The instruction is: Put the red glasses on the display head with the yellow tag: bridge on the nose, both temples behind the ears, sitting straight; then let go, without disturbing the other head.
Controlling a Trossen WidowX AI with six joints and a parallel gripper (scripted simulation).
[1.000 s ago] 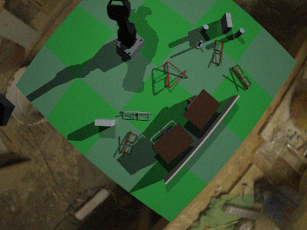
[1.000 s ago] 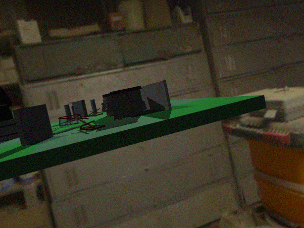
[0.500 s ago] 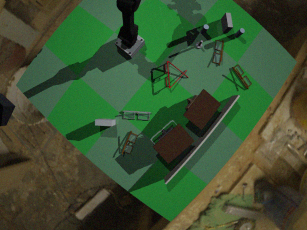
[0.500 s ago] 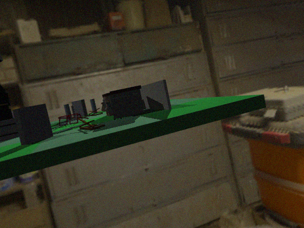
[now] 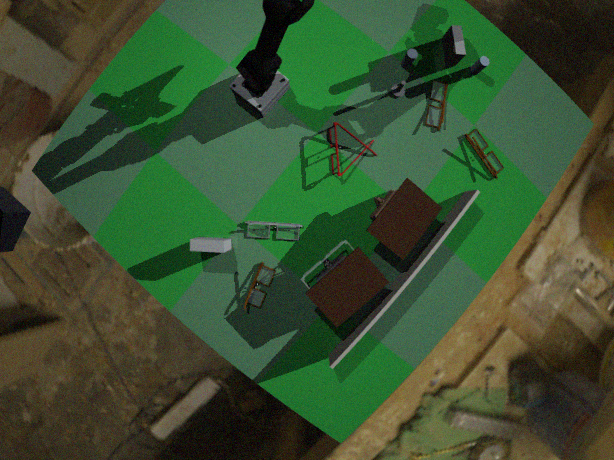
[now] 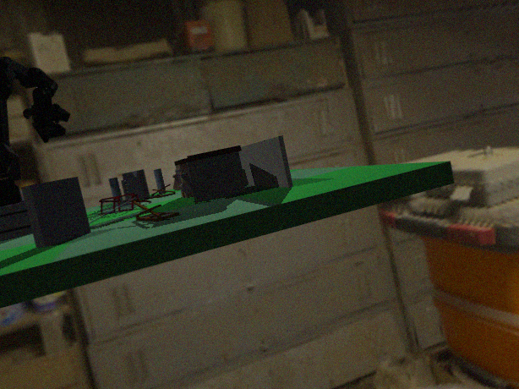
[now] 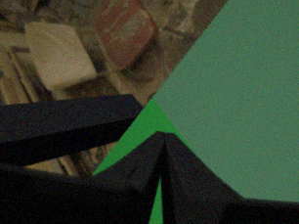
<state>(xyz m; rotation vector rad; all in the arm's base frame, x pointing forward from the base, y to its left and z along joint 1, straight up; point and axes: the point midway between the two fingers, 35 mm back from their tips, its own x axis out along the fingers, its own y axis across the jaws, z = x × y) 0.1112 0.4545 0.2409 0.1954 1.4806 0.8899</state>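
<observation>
The red glasses lie open on the mat, temples spread toward the right of the top view. Two display heads with brown tops, the upper head and the lower head, stand side by side before a panel. A pale grey glasses frame is at the lower head's face side. The faces are mostly hidden, and no yellow tag can be made out on either head. My gripper is shut and empty. It hangs high above the table in the exterior view, well away from the red glasses and the heads.
Orange-brown glasses lie at the right and near the grey box. White glasses lie beside that box. Posts, a short peg and a block stand at the upper right. The panel stands behind the heads.
</observation>
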